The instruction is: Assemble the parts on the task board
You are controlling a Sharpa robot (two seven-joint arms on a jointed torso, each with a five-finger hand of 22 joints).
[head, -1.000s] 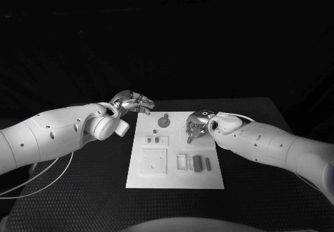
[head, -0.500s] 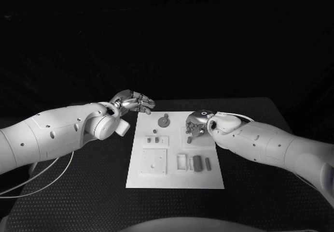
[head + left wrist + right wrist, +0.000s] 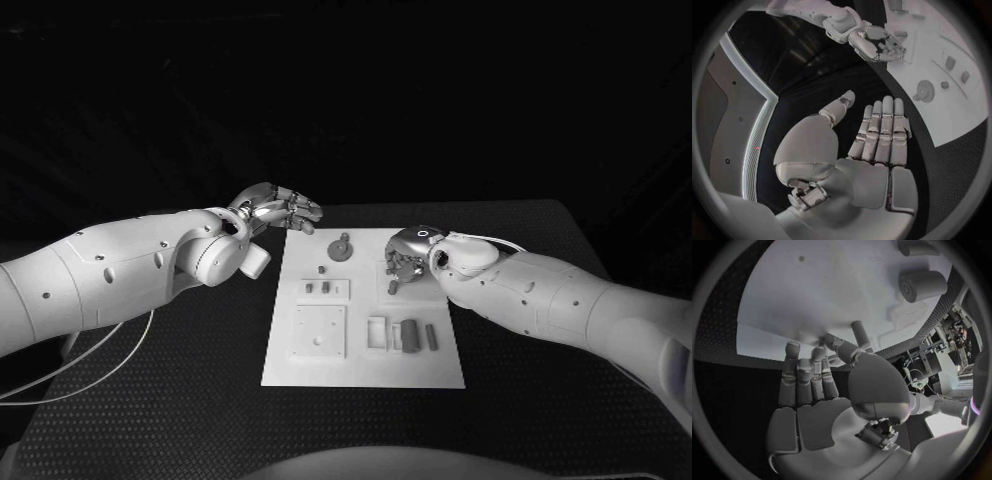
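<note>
Several small grey parts lie on the white task board (image 3: 361,372) in the middle of the black counter (image 3: 173,400): a round keyed part (image 3: 340,249) near the far edge, two little pegs (image 3: 326,289) at mid-board, and dark bars (image 3: 410,336) toward the near right. The right hand (image 3: 408,256) is over the board's far right portion, its fingers (image 3: 811,371) reaching down to the surface by a short cylindrical peg (image 3: 859,333); whether they grip it I cannot tell. The left hand (image 3: 277,209) hovers off the board's far left corner, fingers (image 3: 882,130) straight, side by side, holding nothing
</note>
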